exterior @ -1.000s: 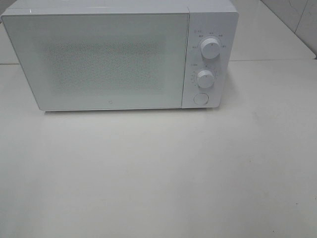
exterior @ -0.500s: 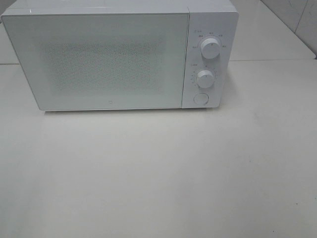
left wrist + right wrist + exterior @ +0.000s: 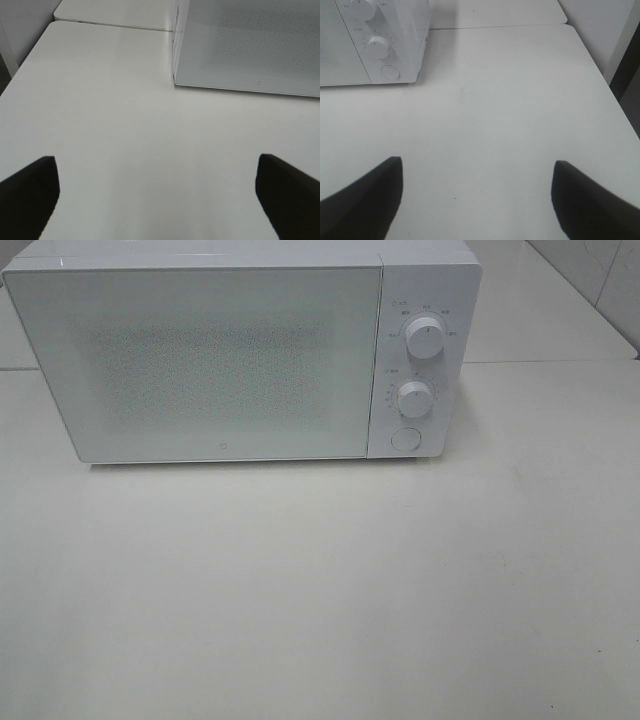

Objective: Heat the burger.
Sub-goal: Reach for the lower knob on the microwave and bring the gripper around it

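The burger is out of view in every frame. A white microwave stands at the back of the white table with its door closed; two round knobs and a round button sit on its right panel. Neither arm shows in the exterior high view. In the left wrist view my left gripper hangs open over bare table, near the microwave's left front corner. My right gripper is open above bare table, off the microwave's right side. Nothing sits between either pair of fingers.
A seam between two tabletops runs behind the microwave. The table's right edge and left edge show in the wrist views, with a wall or panel beyond each.
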Controlling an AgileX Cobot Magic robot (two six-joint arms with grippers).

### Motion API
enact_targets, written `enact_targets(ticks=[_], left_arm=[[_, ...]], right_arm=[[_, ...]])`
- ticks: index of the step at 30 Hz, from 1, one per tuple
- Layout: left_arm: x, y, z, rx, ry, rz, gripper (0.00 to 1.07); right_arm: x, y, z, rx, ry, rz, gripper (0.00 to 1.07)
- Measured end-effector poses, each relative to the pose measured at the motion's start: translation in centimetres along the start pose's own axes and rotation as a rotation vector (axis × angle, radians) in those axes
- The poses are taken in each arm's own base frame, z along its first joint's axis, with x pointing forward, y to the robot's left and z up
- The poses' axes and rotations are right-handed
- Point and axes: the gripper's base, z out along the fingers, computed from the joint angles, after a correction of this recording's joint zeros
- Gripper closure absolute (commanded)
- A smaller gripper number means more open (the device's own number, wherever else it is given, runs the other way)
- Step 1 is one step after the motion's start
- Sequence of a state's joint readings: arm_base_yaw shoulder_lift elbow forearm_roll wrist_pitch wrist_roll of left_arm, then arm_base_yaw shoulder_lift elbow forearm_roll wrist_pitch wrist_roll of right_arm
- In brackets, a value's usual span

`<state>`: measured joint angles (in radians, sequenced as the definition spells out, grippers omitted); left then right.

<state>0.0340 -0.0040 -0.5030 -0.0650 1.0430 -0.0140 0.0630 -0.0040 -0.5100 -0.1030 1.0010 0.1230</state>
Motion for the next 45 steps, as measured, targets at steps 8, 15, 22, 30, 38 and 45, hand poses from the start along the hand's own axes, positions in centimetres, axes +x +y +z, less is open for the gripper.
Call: enact_targets(ticks=[8,15,22,30,38,45], left_arm=[[0.0,0.0,0.0,0.000,0.000,0.000,0.07],[0.0,0.0,0.0,0.000,0.000,0.000,0.07],[0.0,0.0,0.0,0.000,0.000,0.000,0.07],[0.0,0.0,0.0,0.000,0.000,0.000,0.07],[0.0,0.0,0.0,0.000,0.000,0.000,0.07],[0.0,0.0,0.0,0.000,0.000,0.000,0.07]], right_arm=[[-2.0,0.1,0.4,0.003,-0.049,-0.009,0.31],[-3.9,0.5,2.0,-0.005,-0.077,0.011,0.31],[-5.5,0.9,3.7,-0.018,-0.105,0.022,0.31],[-5.8,1.3,6.9,-0.032,-0.089,0.012,0.31],[-6.7,1.8,9.6,-0.048,-0.090,0.002,0.31],[-7.1,2.1,11.7,-0.055,-0.065,-0.003,0.31]])
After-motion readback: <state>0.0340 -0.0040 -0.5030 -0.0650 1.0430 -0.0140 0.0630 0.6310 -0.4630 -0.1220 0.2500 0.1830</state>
